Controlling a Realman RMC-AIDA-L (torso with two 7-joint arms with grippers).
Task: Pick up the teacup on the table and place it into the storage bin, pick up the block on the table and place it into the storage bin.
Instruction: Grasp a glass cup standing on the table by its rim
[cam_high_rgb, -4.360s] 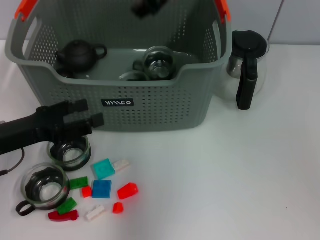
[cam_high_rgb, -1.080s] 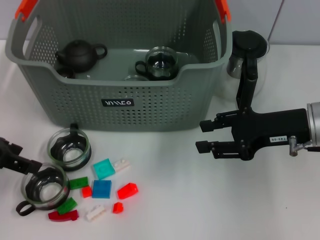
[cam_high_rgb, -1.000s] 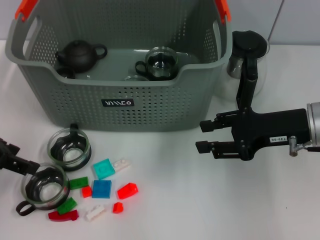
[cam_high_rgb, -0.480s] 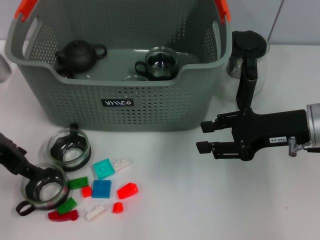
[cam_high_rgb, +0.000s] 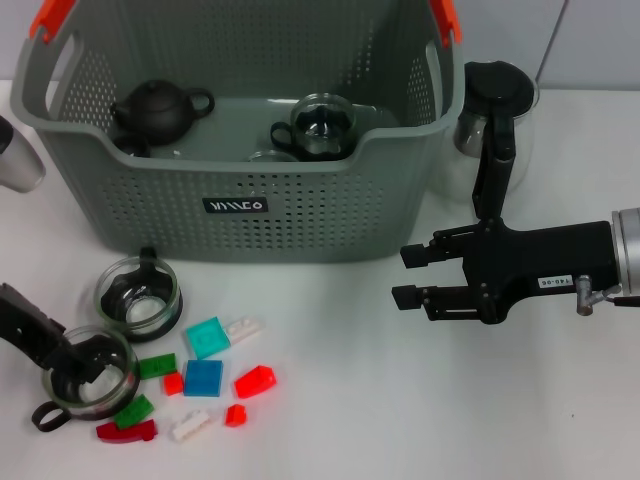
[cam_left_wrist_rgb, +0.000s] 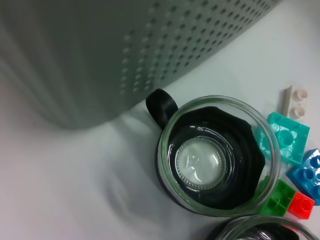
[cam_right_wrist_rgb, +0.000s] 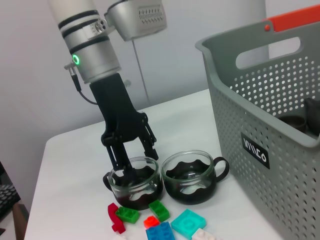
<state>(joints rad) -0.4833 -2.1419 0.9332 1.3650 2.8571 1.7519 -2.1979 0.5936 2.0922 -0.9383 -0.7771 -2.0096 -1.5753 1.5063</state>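
A: The left gripper (cam_high_rgb: 72, 362) is seen at the near teacup (cam_high_rgb: 88, 373) on the table's near left, fingers apart, one inside the rim and one outside.

B: The wall should be squarely pinched before any lift, so the glass is not tipped onto the blocks (cam_high_rgb: 203, 377). The storage bin (cam_high_rgb: 330, 215) sits beyond. The right gripper (cam_high_rgb: 408, 273) is held open, well apart.

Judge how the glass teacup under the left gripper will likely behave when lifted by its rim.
The teacup is clear glass, so probably rigid, slippery and breakable. The left gripper straddles its rim, one finger inside; its off-centre handle may tilt it. It seems light and squat.
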